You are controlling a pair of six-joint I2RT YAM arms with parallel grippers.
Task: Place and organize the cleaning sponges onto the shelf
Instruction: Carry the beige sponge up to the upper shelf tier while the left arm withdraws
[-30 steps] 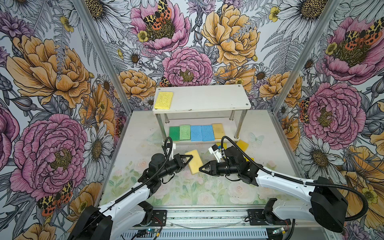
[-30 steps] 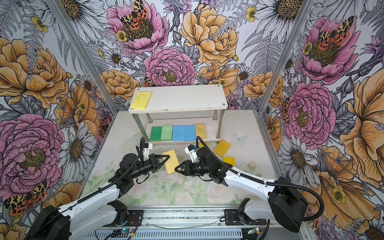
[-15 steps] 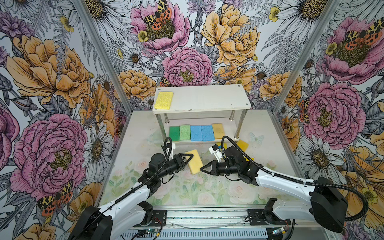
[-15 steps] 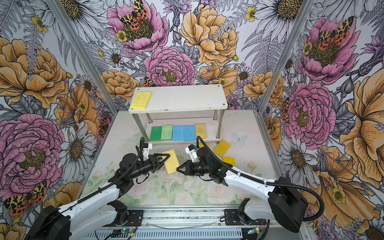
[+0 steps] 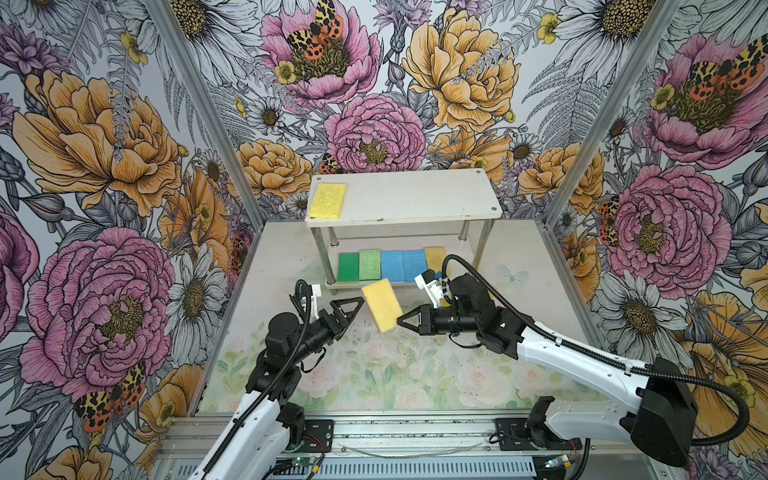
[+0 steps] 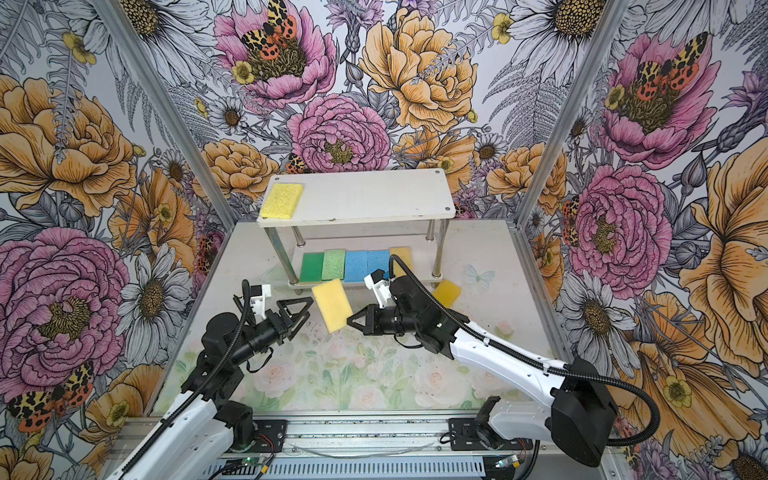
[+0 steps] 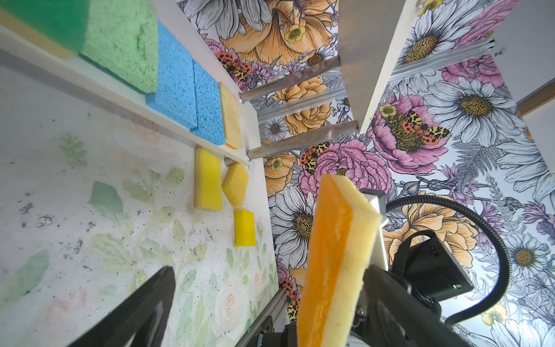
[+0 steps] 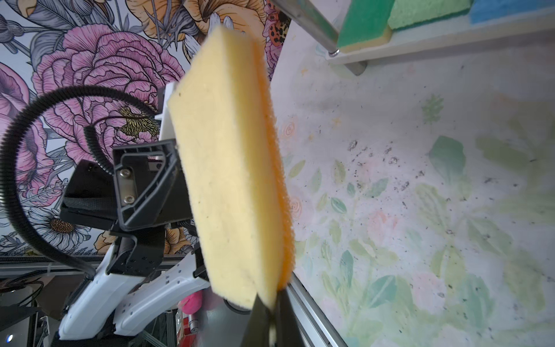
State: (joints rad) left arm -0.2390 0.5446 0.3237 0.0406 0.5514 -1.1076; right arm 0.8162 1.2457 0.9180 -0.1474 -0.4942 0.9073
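Six yellow sponges [image 5: 381, 304], two blue [image 5: 392, 266], two green [image 5: 348, 267], one shelf [image 5: 415, 199].

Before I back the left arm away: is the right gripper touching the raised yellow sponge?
Touching. The right wrist view shows the right gripper with its jaws shut on one end of the yellow sponge.

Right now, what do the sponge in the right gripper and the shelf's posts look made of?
The held sponge: soft pale-yellow foam, finely pored, backed by a fuzzy orange scouring layer. The shelf posts: polished metal, probably steel, judging by the bright reflections.
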